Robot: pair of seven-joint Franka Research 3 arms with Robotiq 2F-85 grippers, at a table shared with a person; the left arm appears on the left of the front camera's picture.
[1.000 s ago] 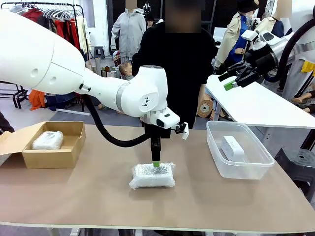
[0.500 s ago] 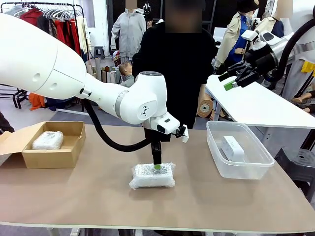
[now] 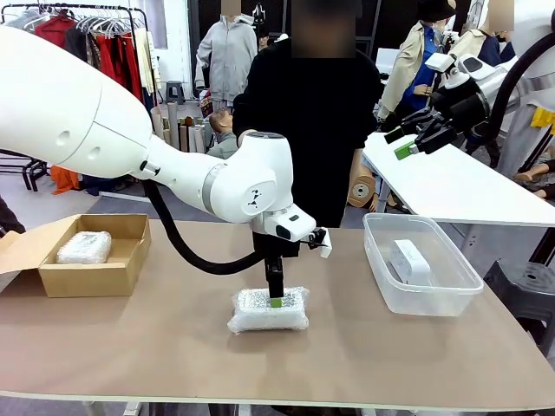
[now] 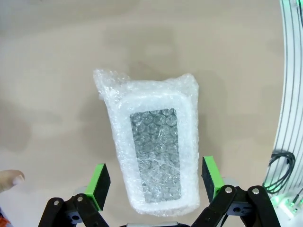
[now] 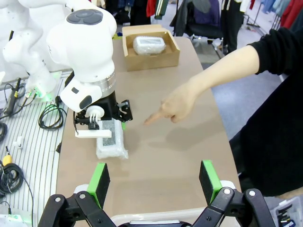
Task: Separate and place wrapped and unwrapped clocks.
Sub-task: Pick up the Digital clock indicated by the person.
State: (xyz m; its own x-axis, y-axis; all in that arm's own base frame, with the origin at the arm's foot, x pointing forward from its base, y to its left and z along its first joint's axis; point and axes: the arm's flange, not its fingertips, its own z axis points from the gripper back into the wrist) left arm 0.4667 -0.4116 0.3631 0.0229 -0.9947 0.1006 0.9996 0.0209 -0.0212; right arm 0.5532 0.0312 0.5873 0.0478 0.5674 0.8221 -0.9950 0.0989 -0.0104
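A long bubble-wrapped clock (image 3: 268, 310) lies at the middle of the brown table. My left gripper (image 3: 275, 302) hangs low over it, pointing straight down. In the left wrist view the left gripper (image 4: 155, 179) is open, its green pads standing either side of the bundle (image 4: 154, 142) with small gaps. A small wrapped clock (image 3: 84, 248) rests in the cardboard box (image 3: 121, 276) at the left. The bare white clock (image 3: 409, 260) lies in the clear bin (image 3: 451, 299) at the right. My right gripper (image 3: 406, 146) is raised at the far right, open and empty (image 5: 154, 180).
A person in black stands at the far side of the table. The person's hand (image 5: 170, 106) points with one finger over the table near the long bundle (image 5: 111, 142). A fingertip (image 4: 9, 178) shows at the left wrist view's edge. A white table (image 3: 451, 186) stands behind right.
My left gripper has come down a little closer around the long wrapped clock. The right arm and the clocks have stayed where they were.
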